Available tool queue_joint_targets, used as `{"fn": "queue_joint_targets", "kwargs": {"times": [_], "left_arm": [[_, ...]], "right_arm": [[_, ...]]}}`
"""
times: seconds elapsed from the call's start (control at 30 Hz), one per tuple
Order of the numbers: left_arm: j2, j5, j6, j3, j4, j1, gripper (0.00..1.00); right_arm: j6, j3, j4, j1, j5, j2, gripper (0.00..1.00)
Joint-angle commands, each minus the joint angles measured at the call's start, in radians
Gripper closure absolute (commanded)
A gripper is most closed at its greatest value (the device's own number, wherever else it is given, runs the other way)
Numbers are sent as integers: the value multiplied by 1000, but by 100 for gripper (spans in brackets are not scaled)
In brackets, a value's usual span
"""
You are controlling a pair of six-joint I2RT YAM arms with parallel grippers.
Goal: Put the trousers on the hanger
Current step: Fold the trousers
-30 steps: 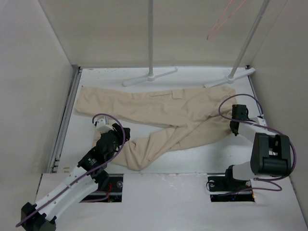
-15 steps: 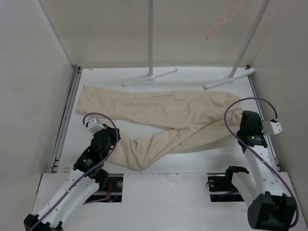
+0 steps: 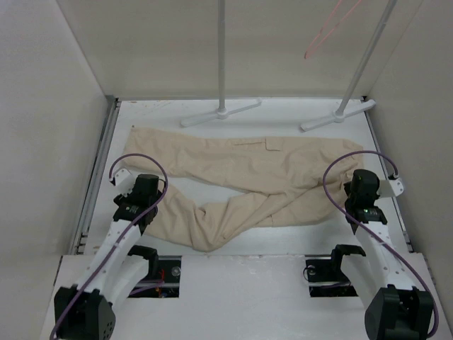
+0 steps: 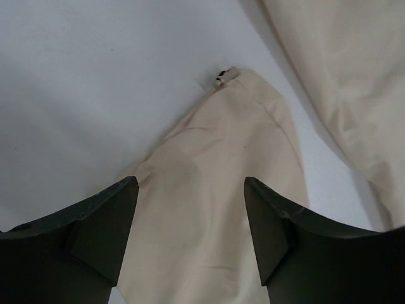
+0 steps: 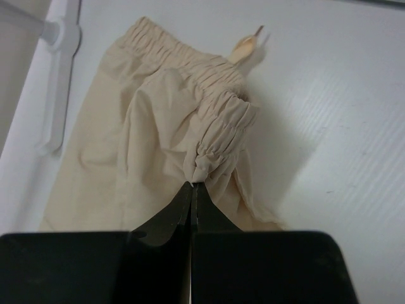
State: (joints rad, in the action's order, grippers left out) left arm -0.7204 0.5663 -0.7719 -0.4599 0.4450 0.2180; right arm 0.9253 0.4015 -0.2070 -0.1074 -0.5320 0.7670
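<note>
Trousers (image 3: 241, 166) rightward — waistband (image 5: 218, 101) in right gripper (image 5: 193, 187)

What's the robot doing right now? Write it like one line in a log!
left gripper: open above trousers | right gripper: shut on waistband | hanger: hanging, bare | step: trousers not yet hung

A: What stands on the white table (image 3: 283, 239)?
B: Two pale poles. The upright pole (image 3: 221, 57) is at twelve o'clock, the slanted pole (image 3: 364, 64) at two o'clock, and each rests on a flat foot (image 3: 237, 110).
A: And around it?
B: Plain walls (image 3: 42, 106) at nine, twelve and three o'clock.
</note>
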Motion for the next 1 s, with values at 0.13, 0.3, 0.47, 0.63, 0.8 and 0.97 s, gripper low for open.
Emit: {"fn": "queue_joint_targets", "kwargs": {"times": [0.13, 0.3, 0.47, 0.63, 0.8, 0.97], "left_arm": [[-269, 29, 17, -11, -234, -91, 49], [-462, -26, 5, -20, -336, -108, 51], [-614, -86, 2, -13, -492, -162, 95], [-501, -83, -30, -31, -484, -340, 100], [-481, -53, -55, -118, -416, -394, 96], [-481, -28, -14, -227, -362, -391, 64]], "right_arm": [[-36, -30, 161, 56, 73, -20, 99], [-25, -35, 179, 56, 112, -28, 98], [-11, -39, 198, 58, 119, -17, 98], [-3, -47, 202, 58, 112, -11, 98], [7, -36, 238, 64, 99, 28, 98], [9, -32, 279, 87, 99, 74, 98]]}}
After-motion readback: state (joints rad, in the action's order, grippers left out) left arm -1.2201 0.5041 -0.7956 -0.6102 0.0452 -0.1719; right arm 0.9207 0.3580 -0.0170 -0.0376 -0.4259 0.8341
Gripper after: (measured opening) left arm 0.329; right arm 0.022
